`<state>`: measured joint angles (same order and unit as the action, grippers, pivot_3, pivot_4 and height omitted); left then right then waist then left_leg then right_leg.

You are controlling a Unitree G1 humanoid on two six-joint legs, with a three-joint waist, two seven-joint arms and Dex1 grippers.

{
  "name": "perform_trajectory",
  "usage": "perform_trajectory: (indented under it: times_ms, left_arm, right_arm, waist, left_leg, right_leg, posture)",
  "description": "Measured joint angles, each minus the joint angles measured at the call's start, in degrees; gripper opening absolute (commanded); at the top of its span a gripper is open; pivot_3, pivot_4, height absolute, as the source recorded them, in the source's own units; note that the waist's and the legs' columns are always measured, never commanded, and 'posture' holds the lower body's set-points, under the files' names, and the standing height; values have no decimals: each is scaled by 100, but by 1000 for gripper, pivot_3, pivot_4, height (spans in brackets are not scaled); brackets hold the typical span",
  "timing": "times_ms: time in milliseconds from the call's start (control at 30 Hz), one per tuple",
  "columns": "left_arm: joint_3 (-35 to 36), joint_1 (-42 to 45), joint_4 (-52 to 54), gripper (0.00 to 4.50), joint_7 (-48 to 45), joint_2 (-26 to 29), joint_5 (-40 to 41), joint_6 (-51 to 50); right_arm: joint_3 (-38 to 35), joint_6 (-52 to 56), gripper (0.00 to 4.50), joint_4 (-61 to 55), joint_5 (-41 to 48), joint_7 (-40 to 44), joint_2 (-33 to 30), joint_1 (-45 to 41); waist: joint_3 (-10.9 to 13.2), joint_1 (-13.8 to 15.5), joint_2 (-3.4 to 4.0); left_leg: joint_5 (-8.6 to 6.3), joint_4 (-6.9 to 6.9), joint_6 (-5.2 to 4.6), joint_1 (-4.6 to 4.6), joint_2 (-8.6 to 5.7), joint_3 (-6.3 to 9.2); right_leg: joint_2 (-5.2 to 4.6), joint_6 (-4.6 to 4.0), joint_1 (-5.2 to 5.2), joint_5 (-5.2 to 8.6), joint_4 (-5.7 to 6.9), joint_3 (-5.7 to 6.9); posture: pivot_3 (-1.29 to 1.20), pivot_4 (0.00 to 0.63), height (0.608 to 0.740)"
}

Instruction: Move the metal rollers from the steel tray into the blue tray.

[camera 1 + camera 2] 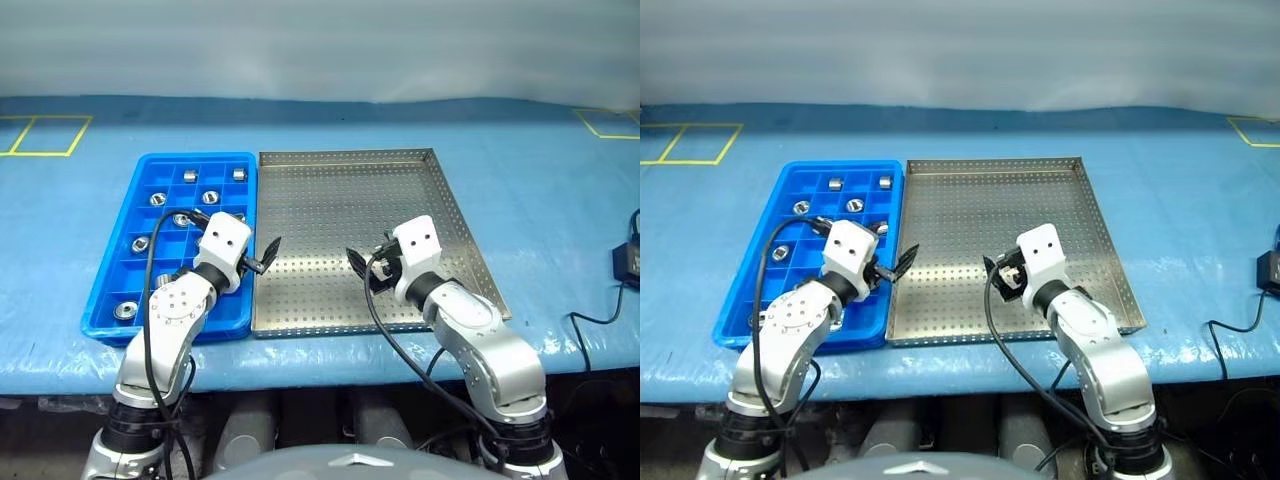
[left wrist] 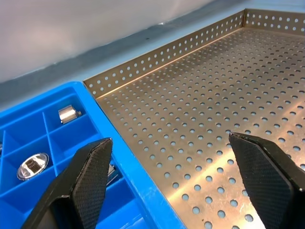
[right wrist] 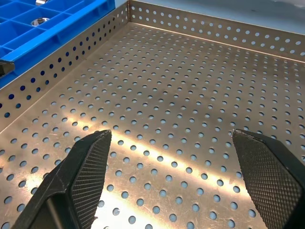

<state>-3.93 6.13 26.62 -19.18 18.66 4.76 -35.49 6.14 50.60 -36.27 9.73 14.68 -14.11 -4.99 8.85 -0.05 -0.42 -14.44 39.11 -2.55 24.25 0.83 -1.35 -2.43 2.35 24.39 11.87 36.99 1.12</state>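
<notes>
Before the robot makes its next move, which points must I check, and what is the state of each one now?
1. Left gripper is open and holds nothing: ok.
2. Right gripper is open and holds nothing: ok.
3. Steel tray has no rollers left on the part of its floor that shows: ok; the patch hidden under the right arm: cannot tell.
4. Metal rollers lie in compartments of the blue tray: ok.
5. Blue tray sits flat beside the steel tray, on its left: ok.
6. Cables at the table's right edge lie away from both trays: ok.
</notes>
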Motion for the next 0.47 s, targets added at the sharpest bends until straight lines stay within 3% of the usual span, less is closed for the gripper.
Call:
perform_trajectory:
  times_ms: [467]
  left_arm:
    - [286, -99, 267, 4277, 144, 58, 66, -300]
  right_arm:
    - [133, -4, 4260, -7, 63, 153, -240, 72]
  waist:
    - [0, 82, -2]
  left_leg:
    - [5, -5, -6, -31, -2, -27]
  right_leg:
    - [-2, -11, -17, -11, 0, -35]
  posture:
    - [61, 150, 740]
